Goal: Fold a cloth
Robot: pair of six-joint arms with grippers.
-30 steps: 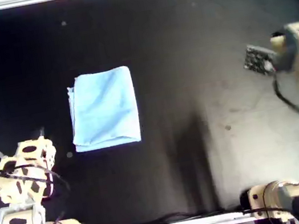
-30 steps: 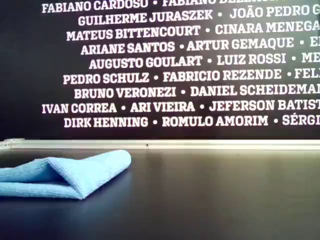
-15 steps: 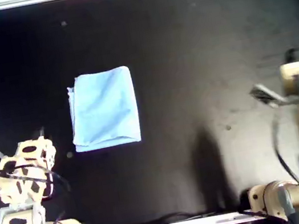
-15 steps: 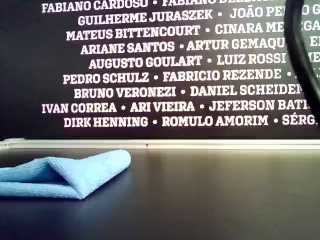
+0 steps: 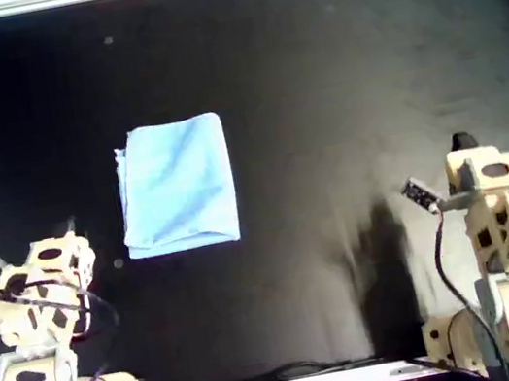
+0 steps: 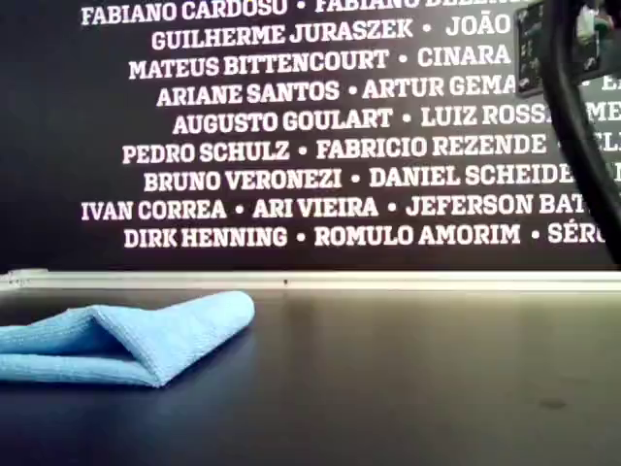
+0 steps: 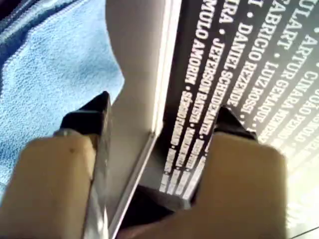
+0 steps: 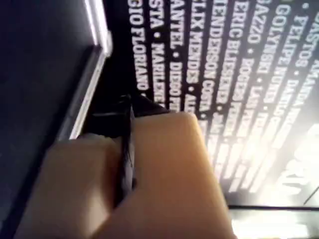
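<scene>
Cloth: the blue cloth [image 5: 176, 186] lay folded on the black table [image 5: 332, 68], left of centre in the overhead view, touched by neither arm.
Fold: in the exterior view the cloth [image 6: 126, 338] sat at the exterior view's left, doubled over, with its rounded fold toward the middle of the table.
My first gripper: my first gripper [image 7: 159, 124] had its jaws apart with nothing between them; cloth [image 7: 45, 84] showed beyond one fingertip [image 7: 92, 117].
My second gripper: my second gripper [image 8: 127, 112] had its jaws pressed together, holding nothing.
Arms: one arm [image 5: 42, 297] rested near the overhead view's lower left, the other arm [image 5: 498, 226] near its lower right, both well apart from the cloth.
Containers: I saw no container in any view.
Overhead only: the cloth's rectangular outline and both arms.
Exterior only: the wall of white names [image 6: 291, 126] behind the table, and a dark cable [image 6: 572, 126] at the exterior view's right.
Wrist views only: how the jaws stood.
</scene>
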